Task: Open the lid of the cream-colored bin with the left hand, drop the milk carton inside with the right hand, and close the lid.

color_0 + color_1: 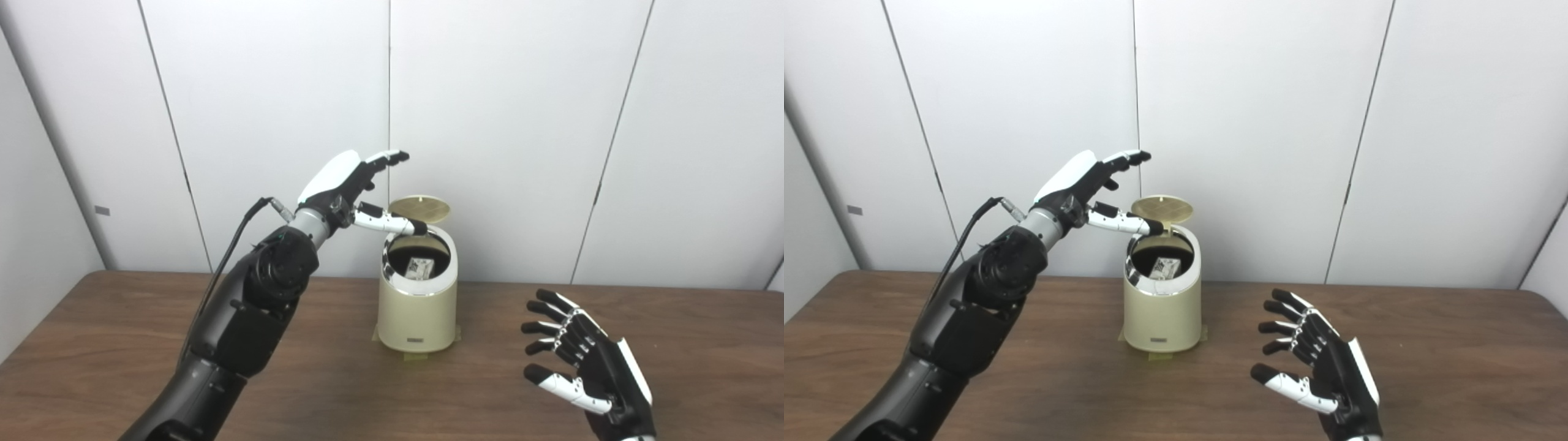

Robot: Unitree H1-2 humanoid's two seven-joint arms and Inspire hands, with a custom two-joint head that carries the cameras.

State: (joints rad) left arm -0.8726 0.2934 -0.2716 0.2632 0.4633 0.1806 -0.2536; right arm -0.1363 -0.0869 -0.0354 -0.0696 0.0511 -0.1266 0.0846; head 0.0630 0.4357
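Brown wood grain runs across the tabletop (122,343) in front of me, with pale wall panels (520,122) behind it. On the left, my left hand (349,184) is raised above and just to the left of the cream-colored bin (418,306). Its fingers are stretched out and spread, gripping nothing, and the thumb (392,222) reaches to the bin's open mouth, right beside the lower edge of the lid (420,209); I cannot tell whether it touches.

That round lid stands tipped up at the back of the bin. Down inside the dark opening lies the milk carton (420,267), only its printed top showing. The bin stands upright near the middle of the tabletop, on a patch of tape (416,356) that peeks out at its base.

Further right, my right hand (582,361) hovers over the tabletop, well apart from the bin, fingers apart and slightly curled, palm turned toward the bin, empty.
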